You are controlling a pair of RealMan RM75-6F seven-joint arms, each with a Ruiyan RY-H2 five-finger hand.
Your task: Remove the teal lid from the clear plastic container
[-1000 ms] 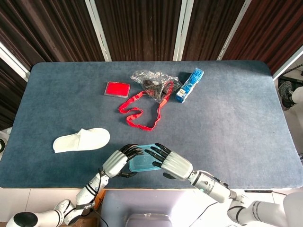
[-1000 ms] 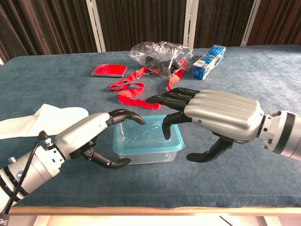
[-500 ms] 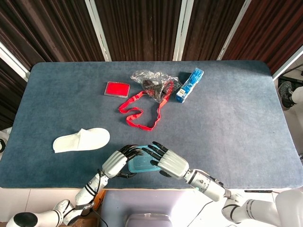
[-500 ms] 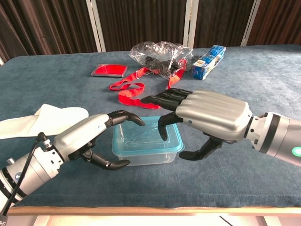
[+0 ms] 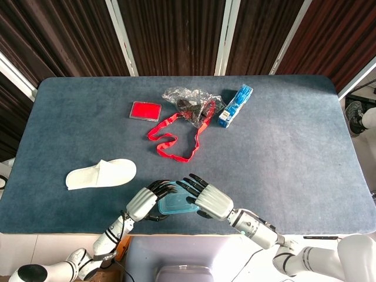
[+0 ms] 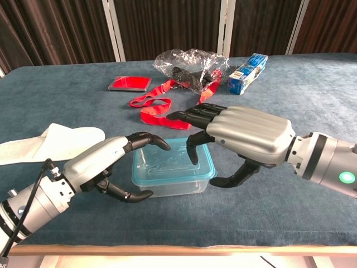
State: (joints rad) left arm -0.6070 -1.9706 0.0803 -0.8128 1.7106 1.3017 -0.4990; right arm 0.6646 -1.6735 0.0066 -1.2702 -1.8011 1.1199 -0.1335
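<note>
Container point(image 6: 170, 184) with teal lid point(image 6: 173, 161) sat at near edge of surface point(image 6: 290, 111), lid on. Left robot hand point(image 6: 114, 167) cupped container's left side, contact unclear. Right robot hand point(image 6: 234, 142) hovered over lid, fingers spread, holding nothing. Risk: weak bracing, container lifts or slides off edge.
</note>
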